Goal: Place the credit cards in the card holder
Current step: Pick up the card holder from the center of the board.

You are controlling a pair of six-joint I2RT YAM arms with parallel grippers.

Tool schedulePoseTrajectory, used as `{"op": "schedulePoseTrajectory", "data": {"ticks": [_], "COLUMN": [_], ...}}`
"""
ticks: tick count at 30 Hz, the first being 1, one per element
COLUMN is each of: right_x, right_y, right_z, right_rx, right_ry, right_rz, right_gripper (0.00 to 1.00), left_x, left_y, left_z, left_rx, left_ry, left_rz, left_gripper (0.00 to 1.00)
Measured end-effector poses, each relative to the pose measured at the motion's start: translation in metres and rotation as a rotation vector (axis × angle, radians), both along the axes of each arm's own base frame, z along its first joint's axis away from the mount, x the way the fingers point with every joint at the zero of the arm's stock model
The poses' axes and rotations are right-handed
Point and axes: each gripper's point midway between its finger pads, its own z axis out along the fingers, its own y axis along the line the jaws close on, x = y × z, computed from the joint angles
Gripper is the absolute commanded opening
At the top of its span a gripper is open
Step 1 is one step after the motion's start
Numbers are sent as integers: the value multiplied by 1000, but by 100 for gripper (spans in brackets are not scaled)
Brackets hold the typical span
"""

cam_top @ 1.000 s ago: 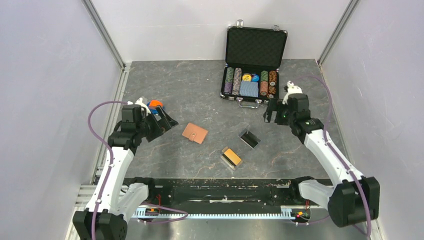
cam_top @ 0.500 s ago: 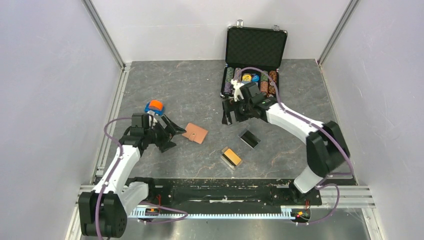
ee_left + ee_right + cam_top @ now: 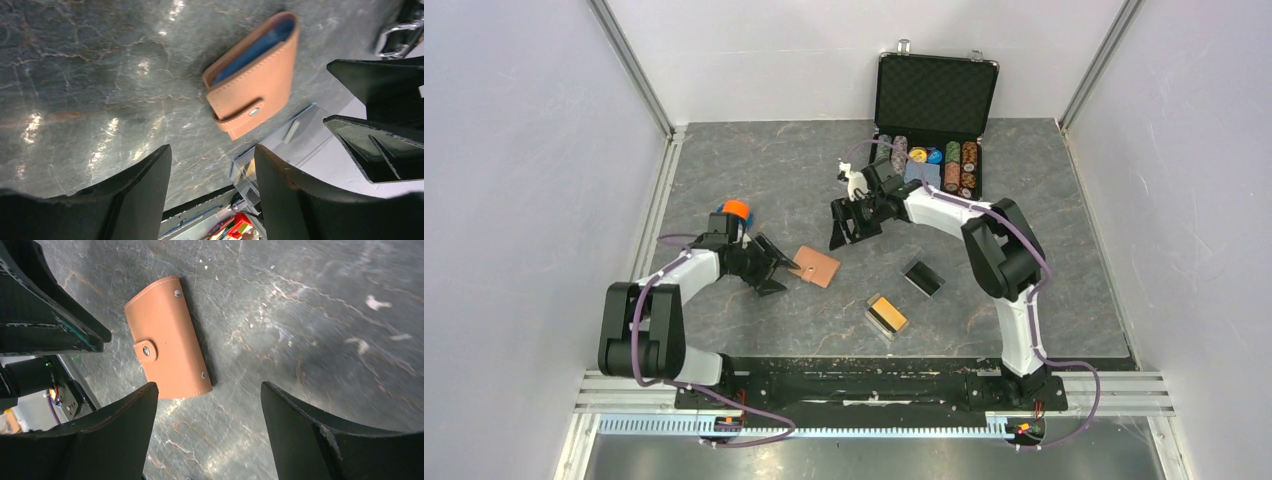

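Note:
The tan card holder [image 3: 814, 266] lies closed and flat on the dark table, its snap tab fastened. My left gripper [image 3: 781, 269] is just left of it, open and empty; in the left wrist view the card holder [image 3: 255, 75] lies ahead of the left gripper [image 3: 212, 152]. My right gripper [image 3: 844, 236] hangs above and behind the holder, open with nothing in it. The right wrist view has the card holder [image 3: 167, 350] ahead of the right gripper [image 3: 210, 387]. Gold-orange credit cards [image 3: 887, 314] and black credit cards [image 3: 922, 277] sit in small clear boxes to the right.
An open black poker-chip case [image 3: 936, 95] stands at the back, behind the right arm. An orange and blue object [image 3: 735, 212] lies behind the left arm. A clear box [image 3: 272, 155] shows near the left fingers. Grey walls close in three sides.
The right arm swung left from beside the poker case to above the card holder. The left gripper moved right and down toward the holder. Both sets of jaws narrowed a little.

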Motion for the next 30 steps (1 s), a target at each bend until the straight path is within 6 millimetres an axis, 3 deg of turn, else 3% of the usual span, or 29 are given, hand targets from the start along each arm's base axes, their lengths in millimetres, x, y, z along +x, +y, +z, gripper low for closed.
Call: {"op": "schedulePoseTrajectory", "data": {"ticks": [5,9,16,23,30], "right_x": [-10,-23,-55,-93,-94], "right_y": [16,19,22,22,16], "right_z": [-20,-24,-31,-42,-44], "right_rx": [27,49,135,173,151], "right_ry": [64,97,169,249,248], "right_rz": [68,113,157,109,18], "right_gripper": [67,61,48,2,0], "left_x": [-3,1,8,12,9], "left_y": [-2,-3,-21,-28,-32], "left_z": [-15,-21,-29,-31,-28], "left_rx": [4,11,-30,-73,-87], "left_ry": [48,36,12,-29,-56], "left_rz": [-7,-12,-60,-87,-101], "left_gripper": [64,61,42,44,49]}}
